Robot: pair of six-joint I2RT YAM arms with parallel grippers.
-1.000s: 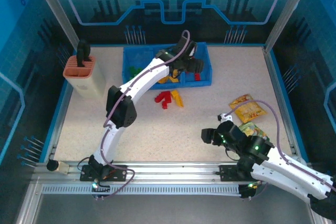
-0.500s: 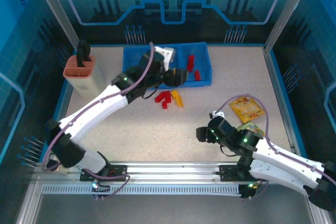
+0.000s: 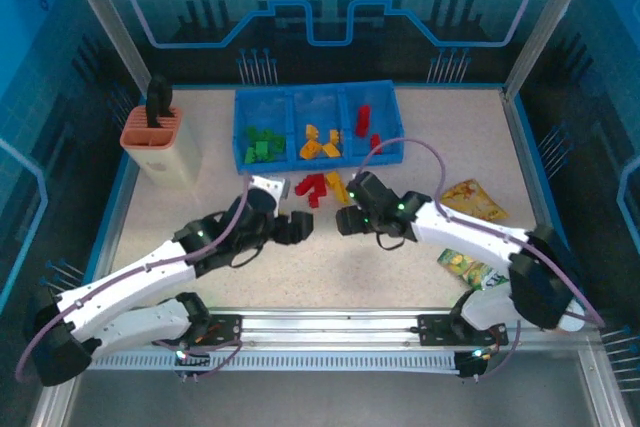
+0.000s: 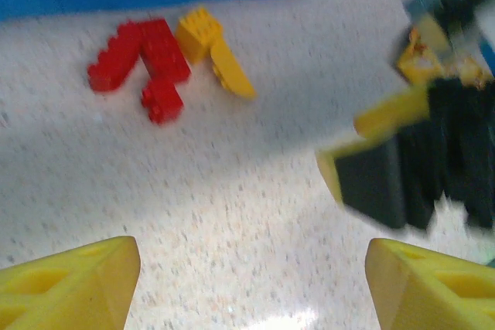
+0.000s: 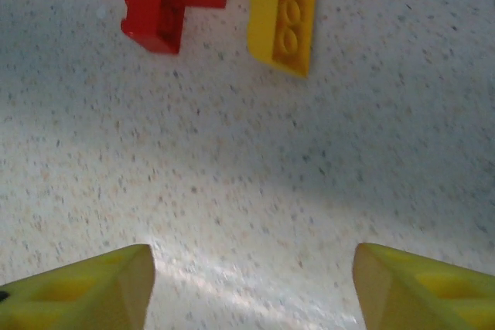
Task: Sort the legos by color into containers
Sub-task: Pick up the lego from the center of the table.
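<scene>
Red bricks (image 3: 311,187) and 2 yellow bricks (image 3: 337,186) lie loose on the table (image 3: 450,137), in a tight cluster just in front of the blue tray (image 3: 270,166). Its 3 compartments already hold sorted pieces: green on the left, yellow in the middle, red on the right. Both arms point at the cluster. The left gripper (image 3: 299,228) is spread wide with nothing between its fingers, and so is the right gripper (image 3: 346,219). The 2 sit close together, just short of the bricks.

That closeness looks like the main risk. If both reach for the pile at once, their fingers or wrists could knock together. The bricks also touch one another, so closing on a red one may drag or flick a yellow neighbour. It could also lift 2 colours together and put the wrong one in a compartment. The flat yellow plate (image 5: 282,13) sits low and could slip from the pads.
</scene>
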